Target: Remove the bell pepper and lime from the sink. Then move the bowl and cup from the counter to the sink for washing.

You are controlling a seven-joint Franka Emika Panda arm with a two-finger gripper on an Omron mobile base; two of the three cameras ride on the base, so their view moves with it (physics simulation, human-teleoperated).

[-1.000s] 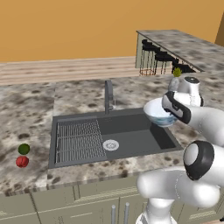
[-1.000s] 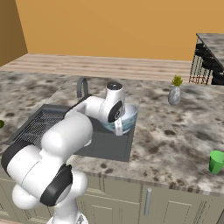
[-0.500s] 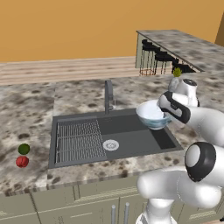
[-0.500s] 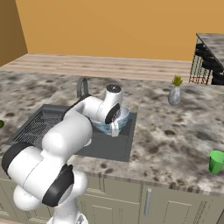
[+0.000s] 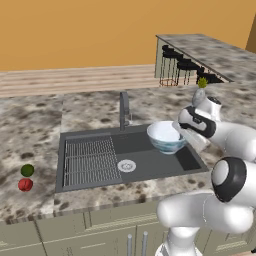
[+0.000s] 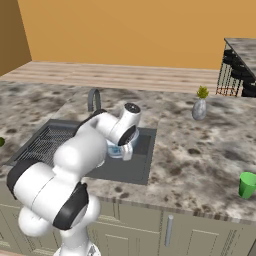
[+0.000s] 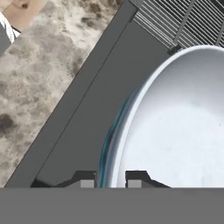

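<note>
Speckled grey-and-brown stone counter [image 5: 35, 130] is running across the simulated kitchen, with an orange wall and pale wood floor lying behind it. Over the right part of the dark grey rectangular sink [image 5: 150, 160], the wide round bowl [image 5: 165, 136], white inside and pale blue patterned outside, is hanging upright in the two-finger gripper [image 7: 110, 179]. In the hand view the two dark fingertips [image 7: 136, 177] are sitting on either side of the bowl's rim, one inside and one outside, so the jaws are closing on that rim. From the right base view the bowl [image 6: 116, 149] is peeking out beneath the white arm, above the basin floor; whether it is touching the floor I cannot tell.

Inside the sink, the ribbed wire rack [image 5: 91, 161] is lying on the left, with the white round drain ring [image 5: 126, 165] just beside it and the dark faucet [image 5: 123, 110] standing at the back edge.

On the counter well to the left of the sink, the small dark green lime [image 5: 27, 170] and the small glossy red bell pepper [image 5: 25, 185] are resting close together, the lime behind the pepper. Well to the right of the sink, the small bright green cup [image 6: 247, 184] is standing near the counter's front edge. A grey vase with a yellow-green plant [image 6: 199, 105] is standing further back on the counter, and dark stools [image 5: 180, 67] are lining the raised stone bar [image 5: 215, 50].
</note>
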